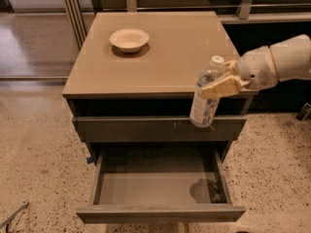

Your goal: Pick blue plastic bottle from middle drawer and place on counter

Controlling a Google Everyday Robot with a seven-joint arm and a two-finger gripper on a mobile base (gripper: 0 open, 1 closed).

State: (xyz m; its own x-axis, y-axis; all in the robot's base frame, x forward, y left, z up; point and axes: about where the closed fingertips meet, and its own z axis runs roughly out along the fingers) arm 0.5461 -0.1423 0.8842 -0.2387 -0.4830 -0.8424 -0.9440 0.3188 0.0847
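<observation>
one bottle [204, 103] in tool [219, 86] above drawer [160, 213]

Legible text, brands, numbers, signs: none can be read. Item with a label: blue plastic bottle [204, 101], white-capped, nearly upright with the cap leaning slightly right, clasped about its upper body by the tan fingers of the tool [216, 87] at the front right corner of the counter [180, 52], above the open middle drawer [155, 191]; its pale label [201, 110] wraps the lower body, the printing too blurred to make out. The bowl [129, 39] on the counter is plain, and the upper drawer front [146, 129] bears only small white scratches, not characters.
</observation>
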